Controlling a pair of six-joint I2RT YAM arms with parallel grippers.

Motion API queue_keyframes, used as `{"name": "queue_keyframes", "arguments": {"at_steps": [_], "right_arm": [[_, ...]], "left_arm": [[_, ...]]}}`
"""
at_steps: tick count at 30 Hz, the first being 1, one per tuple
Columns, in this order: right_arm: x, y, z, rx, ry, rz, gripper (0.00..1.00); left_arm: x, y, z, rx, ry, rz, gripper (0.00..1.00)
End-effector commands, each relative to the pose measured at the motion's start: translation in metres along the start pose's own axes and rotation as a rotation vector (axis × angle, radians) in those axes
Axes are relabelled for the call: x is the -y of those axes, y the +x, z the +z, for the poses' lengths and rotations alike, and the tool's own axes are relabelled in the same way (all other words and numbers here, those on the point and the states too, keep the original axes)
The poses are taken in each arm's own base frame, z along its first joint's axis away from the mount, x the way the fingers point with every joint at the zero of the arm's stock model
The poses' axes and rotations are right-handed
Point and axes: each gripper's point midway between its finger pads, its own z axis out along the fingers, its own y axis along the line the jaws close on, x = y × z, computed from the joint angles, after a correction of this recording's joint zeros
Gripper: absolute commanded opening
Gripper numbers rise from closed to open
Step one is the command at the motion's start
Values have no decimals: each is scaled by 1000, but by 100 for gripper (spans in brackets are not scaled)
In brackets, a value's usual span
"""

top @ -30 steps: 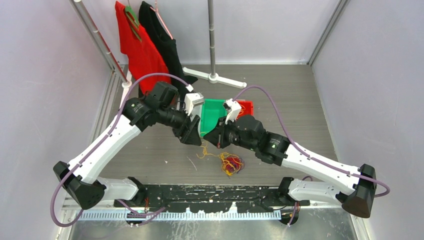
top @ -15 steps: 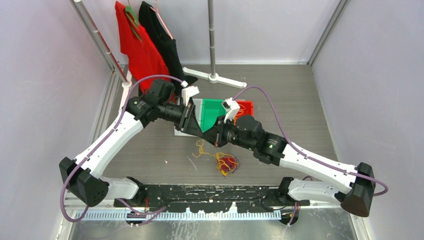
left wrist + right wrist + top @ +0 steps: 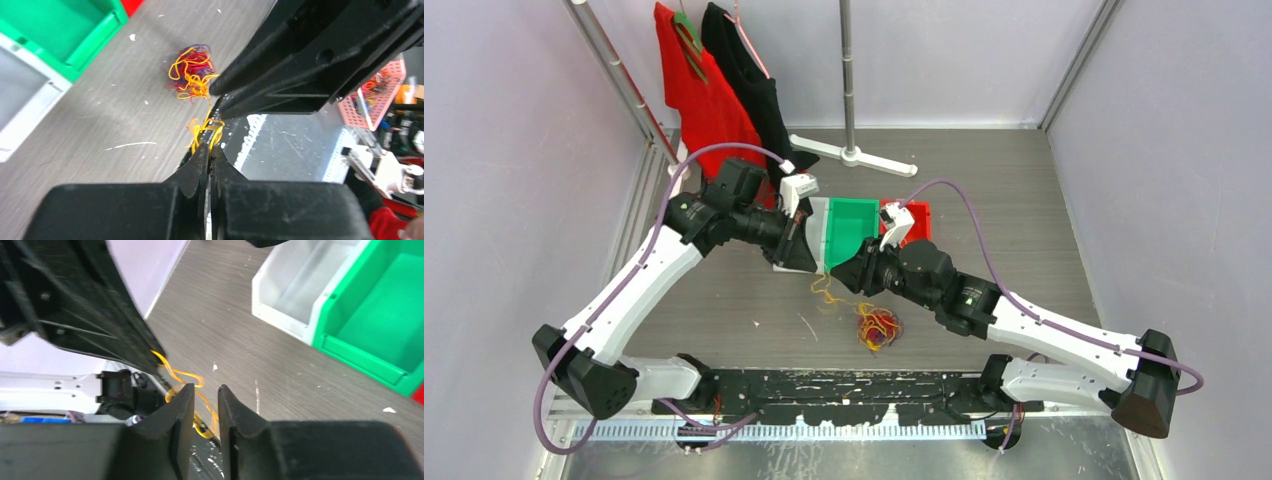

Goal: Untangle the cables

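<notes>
The table point(image 3: 1024, 225) looks matt wood-grain, the green bin point(image 3: 856, 222) glossy plastic, the cables point(image 3: 876, 326) thin string

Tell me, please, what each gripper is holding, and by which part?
The left gripper pinches a loose loop of yellow cable; the right gripper, open, holds nothing.

the white bin point(image 3: 819, 215) is largely covered by the left arm. an end of the orange cable point(image 3: 202, 131) is hidden between the closed fingers of the left claw point(image 3: 211, 150). the green bin point(image 3: 380, 325) is cut off by the edge.
</notes>
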Motion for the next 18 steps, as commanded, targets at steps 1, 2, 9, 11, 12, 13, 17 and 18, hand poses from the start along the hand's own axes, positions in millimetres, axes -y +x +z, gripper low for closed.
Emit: {"name": "queue_keyframes", "arguments": {"at_steps": [1, 2, 9, 11, 12, 13, 17, 18], "right_arm": [[11, -14, 3, 68, 61, -25, 41], [10, -12, 5, 60, 60, -37, 48], [-3, 9, 18, 35, 0, -70, 76], [-8, 14, 21, 27, -21, -77, 77], [-9, 17, 22, 21, -25, -80, 77], [-9, 20, 23, 17, -27, -81, 75], [-5, 27, 25, 6, -24, -70, 69], [-3, 28, 25, 5, -19, -68, 68]], "left_arm": [[-1, -8, -30, 46, -129, 139, 0], [-3, -8, -32, 45, -150, 150, 0], [-2, -6, -41, 39, -187, 201, 0], [-1, -5, -42, 35, -183, 209, 0], [0, -6, -43, 34, -182, 217, 0], [1, -5, -44, 31, -181, 223, 0], [4, -9, -51, 33, -195, 273, 0], [6, -11, -53, 36, -195, 287, 0]]}}
